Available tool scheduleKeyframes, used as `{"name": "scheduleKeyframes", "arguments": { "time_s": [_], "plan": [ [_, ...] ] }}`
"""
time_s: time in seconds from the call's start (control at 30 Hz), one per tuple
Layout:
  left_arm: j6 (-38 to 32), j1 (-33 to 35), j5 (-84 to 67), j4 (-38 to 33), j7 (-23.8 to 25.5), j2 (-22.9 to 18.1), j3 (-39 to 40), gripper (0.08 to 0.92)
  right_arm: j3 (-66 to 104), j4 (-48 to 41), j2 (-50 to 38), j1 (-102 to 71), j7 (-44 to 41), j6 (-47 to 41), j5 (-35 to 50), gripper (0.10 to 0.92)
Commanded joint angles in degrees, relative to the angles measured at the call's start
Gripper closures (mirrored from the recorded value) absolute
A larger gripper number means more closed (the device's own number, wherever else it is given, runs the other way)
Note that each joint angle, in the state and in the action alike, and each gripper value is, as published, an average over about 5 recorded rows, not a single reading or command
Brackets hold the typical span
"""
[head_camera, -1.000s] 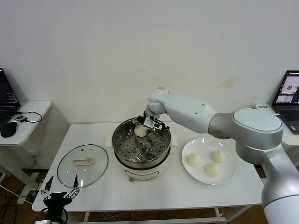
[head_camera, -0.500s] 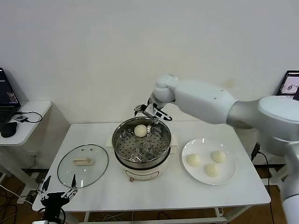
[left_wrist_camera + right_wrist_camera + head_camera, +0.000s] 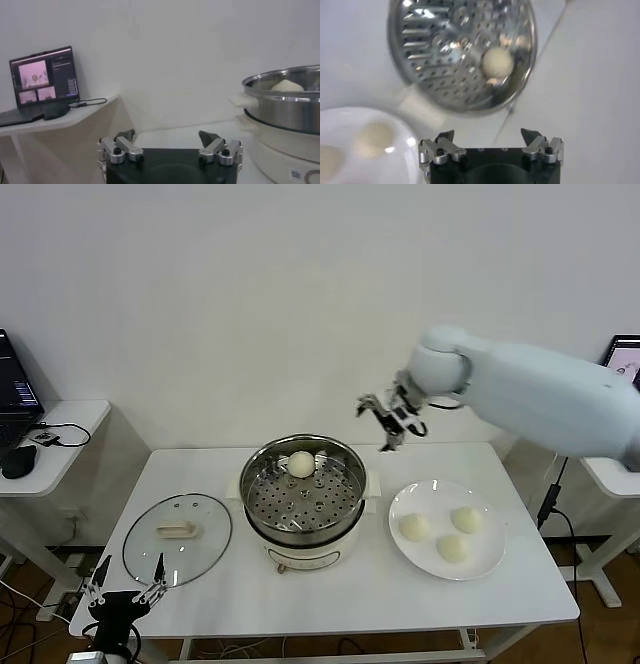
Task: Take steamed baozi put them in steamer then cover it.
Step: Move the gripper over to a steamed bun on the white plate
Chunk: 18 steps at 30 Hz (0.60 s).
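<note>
White table point(image 3: 300, 594) carried your steamer point(image 3: 303, 496) with one baozi point(image 3: 301, 463) inside, three baozi point(image 3: 441, 534) awaiting on the plate point(image 3: 490, 562), right end effector point(image 3: 390, 416) wide and empty above, left end effector point(image 3: 125, 594) parked wide.

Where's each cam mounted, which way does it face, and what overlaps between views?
Head: on the robot's head, looking forward and down at the table; shows the right gripper open in the air between steamer and plate, left gripper low by the table's near corner.
Left wrist: level, past its open fingers toward the steamer's side.
Right wrist: down at a slant, past its own fingers.
Shared: the lone baozi in the steamer, in all three.
</note>
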Motion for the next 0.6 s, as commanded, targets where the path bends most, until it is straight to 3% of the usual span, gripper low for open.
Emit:
{"name": "scheduleKeyframes", "arguments": {
  "time_s": [0.03,0.3,0.6],
  "plan": [
    [0.0,-0.6,-0.4,0.8,0.1,0.8,-0.4,0.177,0.0,6.8,-12.0,-2.5,-1.7,-7.5,0.9,0.203],
    [0.2,-1.4,-0.7,1.0,0.2,0.4,0.3,0.177,2.9,4.9,-13.7,-14.7,-1.6,-5.3,-2.4,0.203],
    [0.3,-0.9,-0.6,0.6,0.2,0.5,-0.4,0.177,7.7,0.5,-9.2,-23.9,2.0,-3.8,-4.7,0.203]
  ]
}}
